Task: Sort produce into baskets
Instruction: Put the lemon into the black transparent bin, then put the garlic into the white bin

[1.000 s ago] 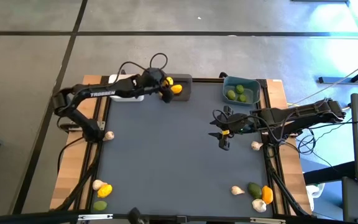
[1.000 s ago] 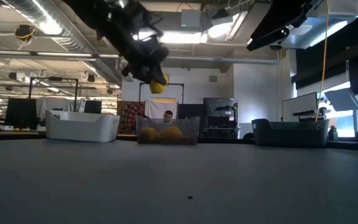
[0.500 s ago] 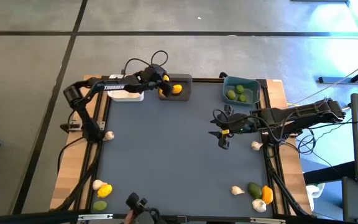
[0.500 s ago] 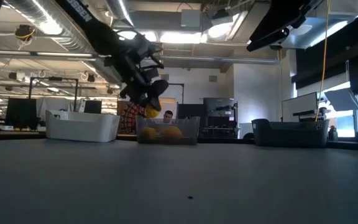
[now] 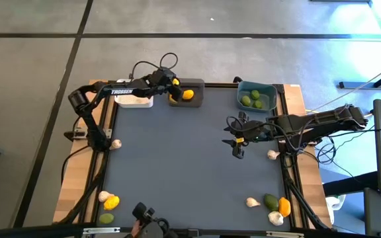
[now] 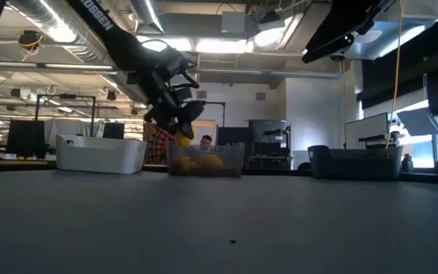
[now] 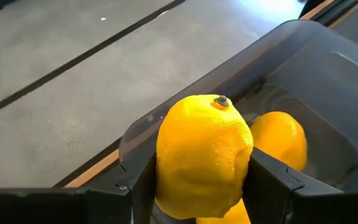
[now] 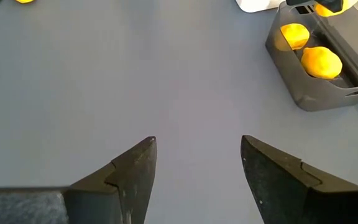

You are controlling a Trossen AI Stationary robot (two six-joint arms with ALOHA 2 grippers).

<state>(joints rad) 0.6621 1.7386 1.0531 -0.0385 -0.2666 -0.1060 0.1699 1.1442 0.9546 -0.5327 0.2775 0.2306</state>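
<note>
My left gripper (image 5: 172,92) is shut on a yellow lemon (image 7: 204,155) at the table's far edge. It hangs over the left end of the dark grey basket (image 5: 200,84), which holds two more lemons (image 8: 321,62). In the low view the held lemon (image 6: 182,141) hangs just above that basket's rim (image 6: 204,146). The white basket (image 5: 135,101) stands to its left. To its right the teal basket (image 5: 270,88) holds limes (image 5: 247,100). My right gripper (image 5: 237,147) waits open above the table's right half, nothing between its fingers (image 8: 135,171). My left gripper pinches the lemon's two opposite sides (image 7: 166,162) between its two fingers. The fingers slant down toward the far edge. The lemon is lifted clear, its stem nub (image 7: 221,101) turned away from the gripper, above the grey basket's left end.
Loose produce lies at the table's edges: a garlic bulb (image 5: 116,143) at the left, and garlic, a lemon (image 5: 112,201) and a lime (image 5: 106,218) at the near left. More garlic (image 5: 271,155), a lime (image 5: 270,201) and an orange-coloured fruit (image 5: 284,206) lie at the right.
My left gripper has come down with the lemon toward the dark grey basket, from well above its rim to just over it, tipping further downward. It stays shut on the lemon. Most of the descent came early; lately it has barely moved.
</note>
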